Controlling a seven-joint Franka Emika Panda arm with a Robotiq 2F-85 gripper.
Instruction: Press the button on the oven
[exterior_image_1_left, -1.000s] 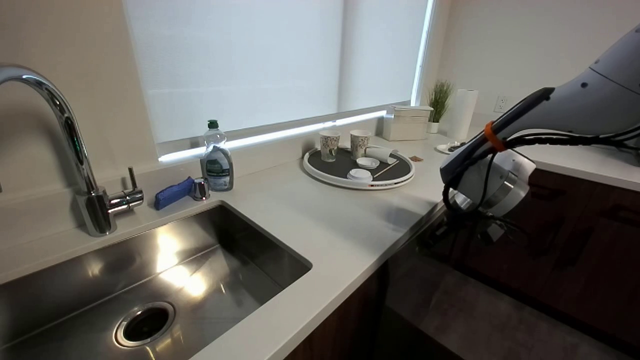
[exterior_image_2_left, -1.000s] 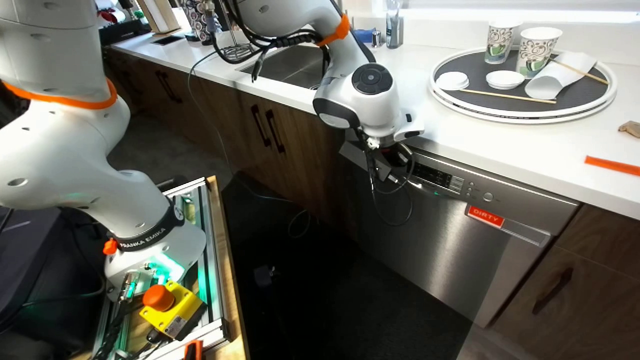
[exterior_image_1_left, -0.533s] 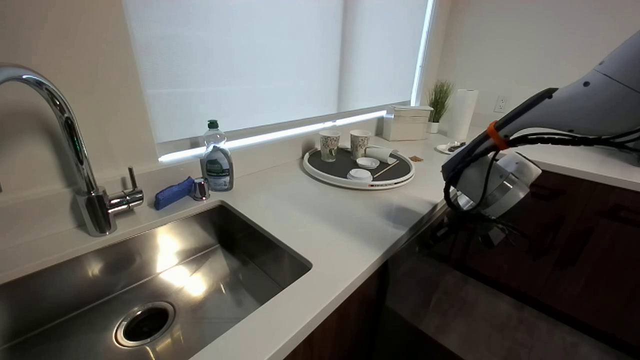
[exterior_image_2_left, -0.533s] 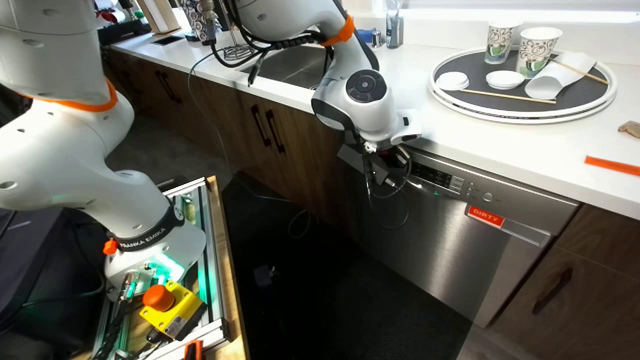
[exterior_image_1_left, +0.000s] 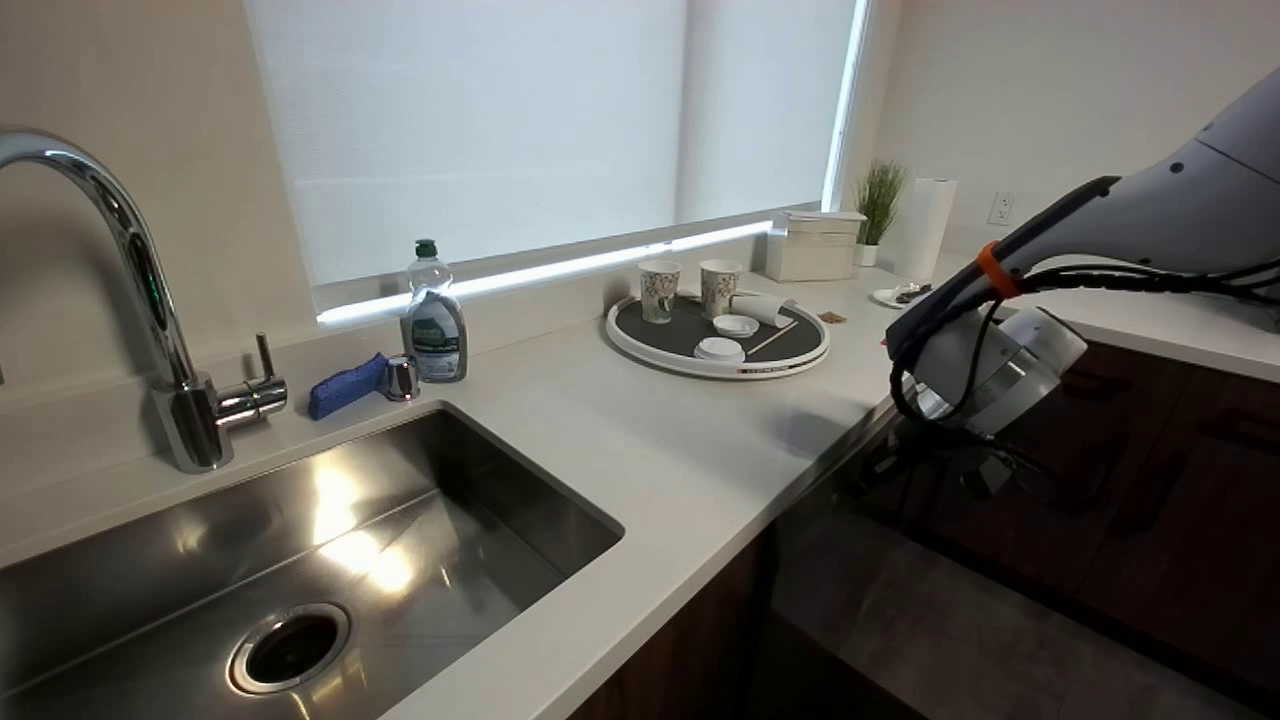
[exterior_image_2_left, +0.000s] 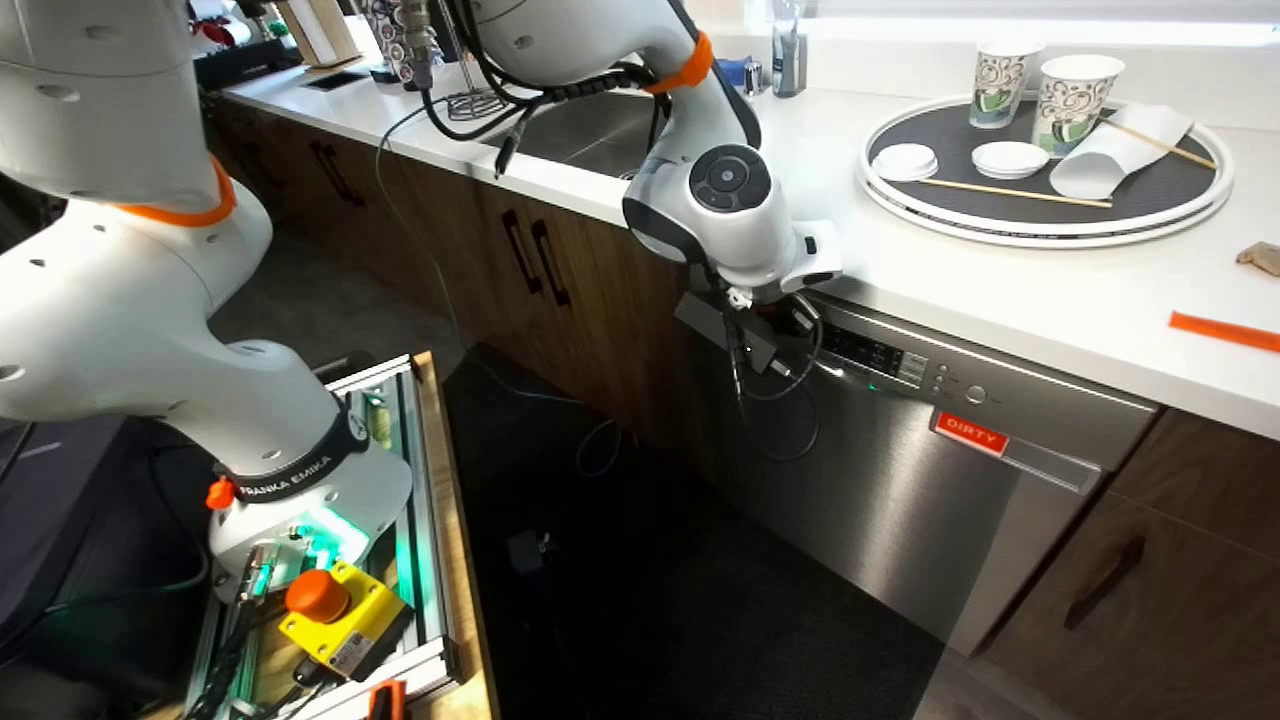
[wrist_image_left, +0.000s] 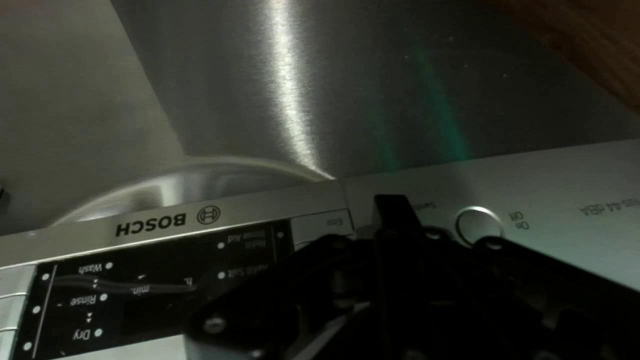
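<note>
The built-in appliance has a brushed steel front, so no glossy black oven front shows. The wrist view reads BOSCH, with Wash, Rinse and Dry, upside down on its control strip. A round silver button beside the words On and Off shows there, right of my fingertips. My gripper is shut and empty, its dark tips over the strip between the Eco button and the round button. I cannot tell whether they touch it. In an exterior view the gripper is dark beside the counter edge.
The white counter overhangs the appliance close to my wrist. On it stands a round tray with cups. A sink and faucet are near. A red DIRTY sign is on the appliance front. Cables hang from my wrist.
My wrist has shifted slightly, down and left in an exterior view where the appliance shows, and a little right where the sink is near. The shift slows towards now.
</note>
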